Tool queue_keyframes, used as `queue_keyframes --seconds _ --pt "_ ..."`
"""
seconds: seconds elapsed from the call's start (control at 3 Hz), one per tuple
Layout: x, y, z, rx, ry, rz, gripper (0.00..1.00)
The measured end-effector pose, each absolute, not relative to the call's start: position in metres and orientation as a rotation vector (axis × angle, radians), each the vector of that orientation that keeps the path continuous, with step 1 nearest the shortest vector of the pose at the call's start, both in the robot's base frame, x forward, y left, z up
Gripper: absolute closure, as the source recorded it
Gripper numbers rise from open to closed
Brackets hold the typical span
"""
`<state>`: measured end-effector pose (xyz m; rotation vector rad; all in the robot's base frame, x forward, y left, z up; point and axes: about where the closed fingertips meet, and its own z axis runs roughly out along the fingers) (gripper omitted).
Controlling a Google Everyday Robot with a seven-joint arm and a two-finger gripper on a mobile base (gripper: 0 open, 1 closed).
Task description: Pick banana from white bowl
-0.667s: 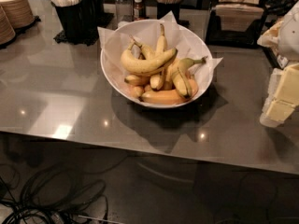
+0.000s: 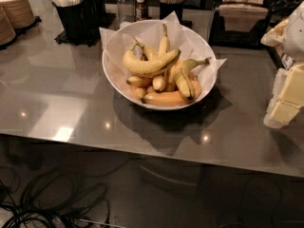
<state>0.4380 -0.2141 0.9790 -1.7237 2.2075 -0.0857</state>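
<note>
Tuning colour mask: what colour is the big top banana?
The banana is pale yellow with faint brown edge lines; camera view. The gripper is at the right edge.

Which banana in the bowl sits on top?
The longest, curved banana, lying crosswise over the shorter bananas. The gripper is at the right edge, outside the white bowl.

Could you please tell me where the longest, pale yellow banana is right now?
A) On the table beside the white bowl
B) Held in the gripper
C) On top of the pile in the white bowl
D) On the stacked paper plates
C: the banana lies across the top of the other bananas inside the white bowl, while the gripper is at the right edge of the view, apart from the bowl.
</note>
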Motion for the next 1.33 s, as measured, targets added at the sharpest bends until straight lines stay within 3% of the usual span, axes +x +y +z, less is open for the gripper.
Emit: queue_keyframes --seconds 0.33,1.0,1.33 --pt "0.444 -0.194 0.99 -1.707 2.1 0.008 0.0" --pt "0.473 -0.078 1.029 -1.694 1.762 0.395 0.0" --pt "0.48 -0.02 1.044 -1.771 1.654 0.468 0.0"
